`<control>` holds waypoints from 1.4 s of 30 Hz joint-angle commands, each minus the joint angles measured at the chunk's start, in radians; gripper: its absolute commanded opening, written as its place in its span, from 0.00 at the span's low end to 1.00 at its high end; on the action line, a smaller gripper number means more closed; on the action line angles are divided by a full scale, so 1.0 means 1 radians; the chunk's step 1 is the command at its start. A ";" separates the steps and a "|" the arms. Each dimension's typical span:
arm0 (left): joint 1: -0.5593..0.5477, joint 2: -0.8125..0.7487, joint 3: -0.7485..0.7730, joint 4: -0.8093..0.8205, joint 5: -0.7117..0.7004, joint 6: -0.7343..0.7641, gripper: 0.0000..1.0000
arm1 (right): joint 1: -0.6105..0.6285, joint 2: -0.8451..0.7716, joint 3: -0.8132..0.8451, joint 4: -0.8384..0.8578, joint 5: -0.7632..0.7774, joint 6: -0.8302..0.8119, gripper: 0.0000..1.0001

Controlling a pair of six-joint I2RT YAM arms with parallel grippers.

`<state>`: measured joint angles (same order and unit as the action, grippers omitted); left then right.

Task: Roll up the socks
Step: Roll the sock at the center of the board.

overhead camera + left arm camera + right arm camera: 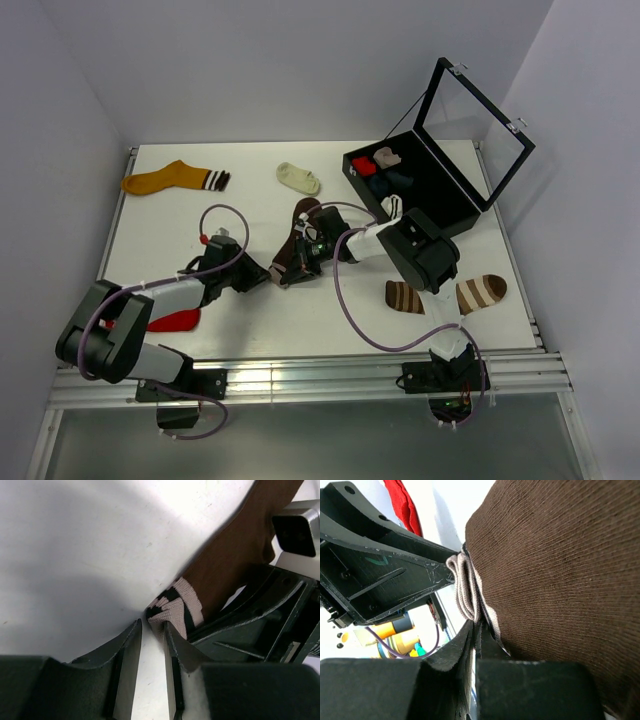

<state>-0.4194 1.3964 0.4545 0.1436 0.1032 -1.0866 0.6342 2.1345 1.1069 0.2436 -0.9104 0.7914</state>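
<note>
Near centre, cuff of brown sock [545, 580] in closed right tool [475, 625]; narrow left tool [152, 627] perhaps nipping it.

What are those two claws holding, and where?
The right gripper pinches the dark brown sock by its striped cuff; whether the left gripper grips that cuff too is unclear.

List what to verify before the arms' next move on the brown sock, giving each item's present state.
1. Right pincer shut on the dark brown sock at its striped cuff: ok.
2. Left pincer gripping that cuff: cannot tell; fabric sits at its tips, jaws slightly apart.
3. Sock rolled: not ok, it lies stretched out.
4. Red sock and cream sock lying apart from it: ok.
</note>
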 commanded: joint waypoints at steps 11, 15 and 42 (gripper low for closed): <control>0.001 0.133 0.024 -0.073 -0.045 -0.015 0.36 | -0.004 0.012 0.045 -0.066 0.027 -0.064 0.11; 0.001 0.148 0.033 -0.091 -0.049 -0.013 0.27 | -0.004 0.008 0.056 -0.092 0.039 -0.080 0.14; 0.001 0.205 0.260 -0.410 -0.051 0.056 0.00 | 0.280 -0.395 -0.096 -0.141 0.821 -0.658 0.56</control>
<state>-0.4194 1.5639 0.7086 -0.1143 0.0978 -1.0809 0.8753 1.7527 1.0229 0.0593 -0.2394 0.2295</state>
